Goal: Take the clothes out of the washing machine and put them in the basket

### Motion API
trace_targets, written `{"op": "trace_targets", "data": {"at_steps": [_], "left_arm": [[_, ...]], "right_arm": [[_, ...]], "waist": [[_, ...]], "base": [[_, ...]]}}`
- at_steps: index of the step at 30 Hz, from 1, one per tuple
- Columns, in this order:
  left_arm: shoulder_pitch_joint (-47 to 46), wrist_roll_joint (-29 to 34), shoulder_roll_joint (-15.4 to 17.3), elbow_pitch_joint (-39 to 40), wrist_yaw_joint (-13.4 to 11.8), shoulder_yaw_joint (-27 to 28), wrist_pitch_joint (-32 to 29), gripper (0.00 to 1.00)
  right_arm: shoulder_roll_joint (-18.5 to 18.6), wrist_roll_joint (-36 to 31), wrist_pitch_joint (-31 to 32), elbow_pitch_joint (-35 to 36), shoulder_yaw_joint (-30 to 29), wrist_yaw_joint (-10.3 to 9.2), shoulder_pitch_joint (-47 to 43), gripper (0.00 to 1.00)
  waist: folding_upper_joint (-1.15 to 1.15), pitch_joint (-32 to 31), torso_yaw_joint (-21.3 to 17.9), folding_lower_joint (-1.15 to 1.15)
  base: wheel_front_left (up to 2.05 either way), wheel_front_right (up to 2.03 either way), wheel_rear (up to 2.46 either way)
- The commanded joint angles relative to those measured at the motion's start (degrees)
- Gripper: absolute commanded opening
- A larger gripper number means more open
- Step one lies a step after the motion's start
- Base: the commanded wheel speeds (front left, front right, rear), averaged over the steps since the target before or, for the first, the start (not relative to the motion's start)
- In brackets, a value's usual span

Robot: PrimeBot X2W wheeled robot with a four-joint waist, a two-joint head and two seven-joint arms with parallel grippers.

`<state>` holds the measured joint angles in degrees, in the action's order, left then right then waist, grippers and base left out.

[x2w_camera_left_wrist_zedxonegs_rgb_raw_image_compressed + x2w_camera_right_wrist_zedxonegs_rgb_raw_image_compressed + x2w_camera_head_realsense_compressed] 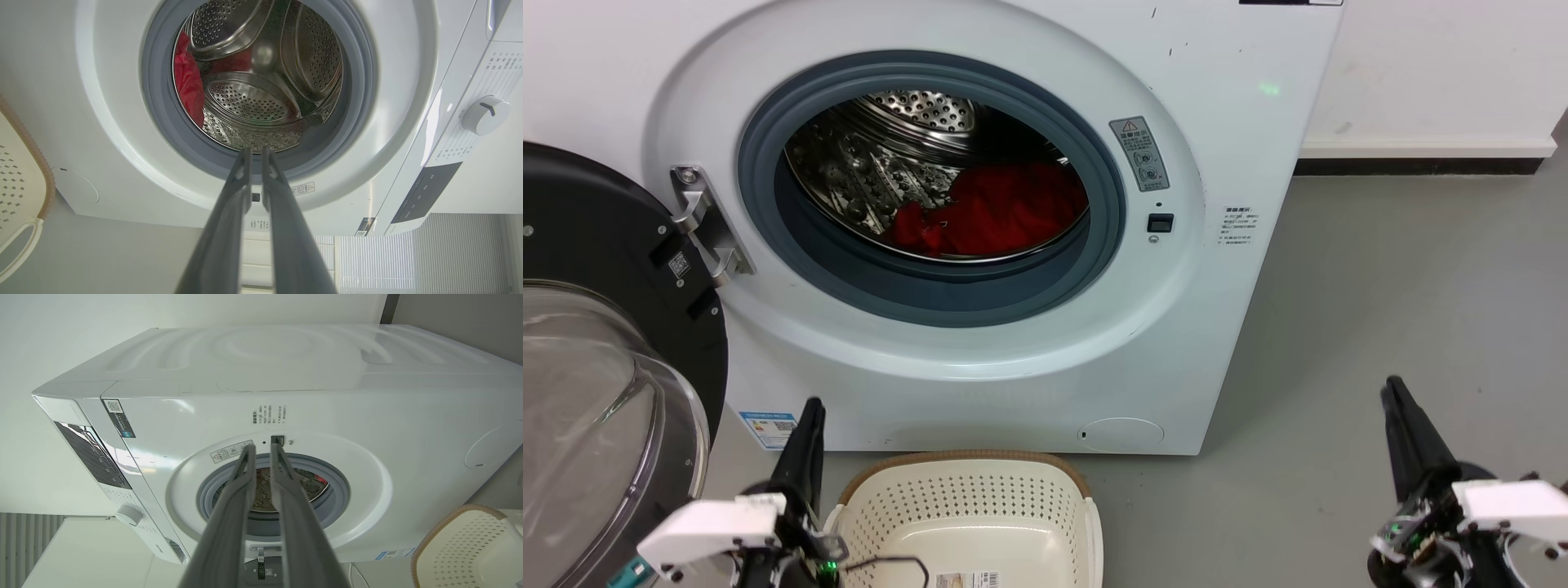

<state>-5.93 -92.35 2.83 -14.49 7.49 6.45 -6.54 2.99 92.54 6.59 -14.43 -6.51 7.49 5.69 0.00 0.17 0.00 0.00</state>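
The washing machine (1225, 327) stands with its round opening uncovered. The clothes (1005, 212), a bright red bundle, lie low in the steel drum toward its right side, and show as a red strip (188, 81) in the left wrist view. On the floor just in front of the washer sits the cream basket (968, 459), with nothing inside. My left gripper (813, 404) hangs shut beside the basket's left corner, fingers pointing at the washer. Far to the right, over the floor, my right gripper (1391, 385) is shut too. Neither holds anything.
The black-rimmed glass door (596, 245) is swung fully open at the left, close to my left arm. Grey floor (1405, 286) stretches right of the washer up to a white wall with a dark baseboard. The control dial (486, 115) sits on the washer's top panel.
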Motion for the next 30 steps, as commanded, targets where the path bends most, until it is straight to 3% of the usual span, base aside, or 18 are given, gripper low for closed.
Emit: {"op": "trace_targets", "data": {"at_steps": [1,11,30], "left_arm": [[0.3,0.0,0.0,-0.2,0.0,-0.1,0.1,1.00],[1.8,4.5,-0.1,0.8,0.0,-0.1,2.6,1.00],[3.5,29.2,0.0,7.1,-5.5,-4.0,7.6,1.00]], "right_arm": [[0.0,0.0,-0.1,-0.3,0.1,0.00,-0.3,1.00],[0.0,-4.6,-2.6,0.1,0.1,0.00,-1.9,1.00],[0.0,-33.7,-7.6,8.6,2.5,0.00,-4.0,1.00]], "waist": [[0.00,0.0,0.0,0.00],[0.00,0.1,0.0,0.00],[0.00,0.4,0.1,0.00]], "base": [[0.00,0.00,0.00],[0.00,0.00,0.00],[0.00,0.00,0.00]]}}
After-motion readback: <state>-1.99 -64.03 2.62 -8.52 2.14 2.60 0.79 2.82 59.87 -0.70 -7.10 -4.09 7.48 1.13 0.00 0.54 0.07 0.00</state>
